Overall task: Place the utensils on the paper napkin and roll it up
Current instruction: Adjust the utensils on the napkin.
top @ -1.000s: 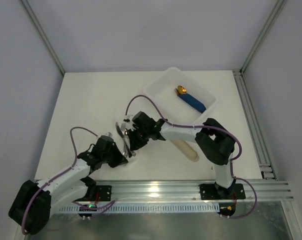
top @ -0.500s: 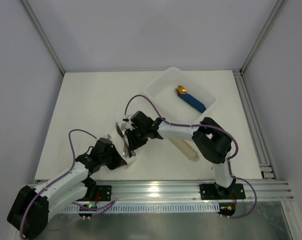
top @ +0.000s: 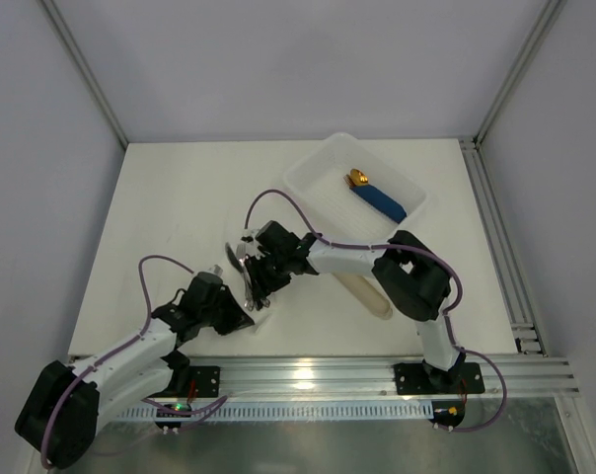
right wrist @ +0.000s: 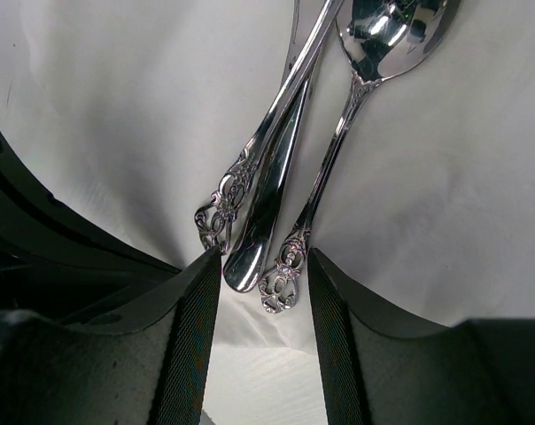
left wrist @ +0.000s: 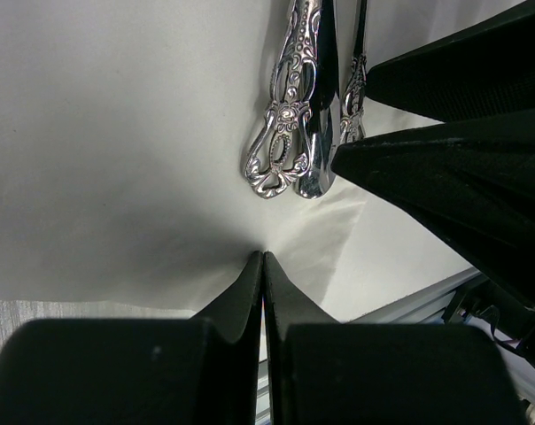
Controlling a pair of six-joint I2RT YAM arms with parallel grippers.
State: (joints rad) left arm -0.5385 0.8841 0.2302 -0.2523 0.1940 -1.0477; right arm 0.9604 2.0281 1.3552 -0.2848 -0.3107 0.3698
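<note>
Utensils [right wrist: 276, 204] lie bundled on napkin [left wrist: 117, 133], near-centre of table [top: 180, 197], handles toward near edge. L gripper [left wrist: 263, 257] fingers pressed together, pinching napkin edge — prob. anchoring it for rolling. R gripper [right wrist: 263, 257] fingers apart, astride handle ends — not gripping.

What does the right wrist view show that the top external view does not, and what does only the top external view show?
Only the right wrist view: the scrolled pattern on the handle ends of the utensils and the reflections in the spoon bowl. Only the top external view: the white plastic tray holding a blue-handled gold-tipped piece, the beige sleeve and both whole arms. Both: the utensils lying on the paper napkin, their handle ends between the fingers of the open right gripper.
</note>
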